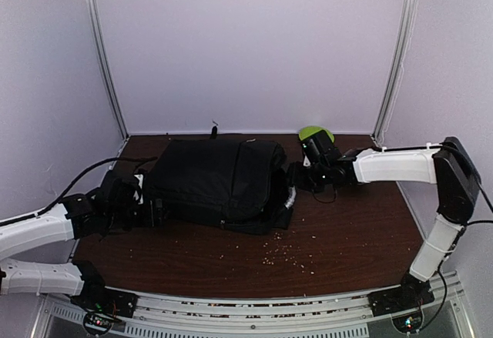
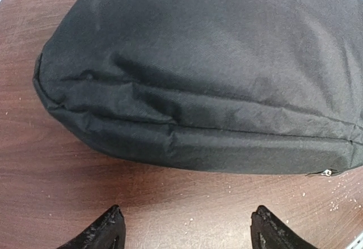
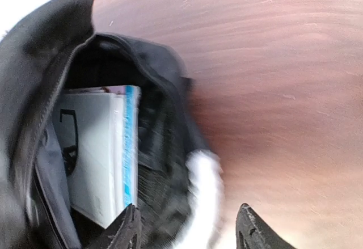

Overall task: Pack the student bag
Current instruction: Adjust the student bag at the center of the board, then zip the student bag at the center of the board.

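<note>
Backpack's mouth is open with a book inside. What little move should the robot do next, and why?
Probably the right gripper should pinch the blurred grey-white handle of the backpack: it sits between the open jaws, and the white book lies inside the gaping mouth.

bag (image 1: 216,180): plain black fabric noted | handle (image 3: 201,195): grey-white, blurred | flat item (image 3: 96,152) seen in bag: white, black mark, blue edge | table (image 1: 354,230): dark red-brown wood grain, dotted with pale specks (image 1: 289,255) | round thing (image 1: 316,132) at back: lime green | arms (image 1: 393,166): white shells, black joints | walls (image 1: 254,45): pale lilac-grey
</note>
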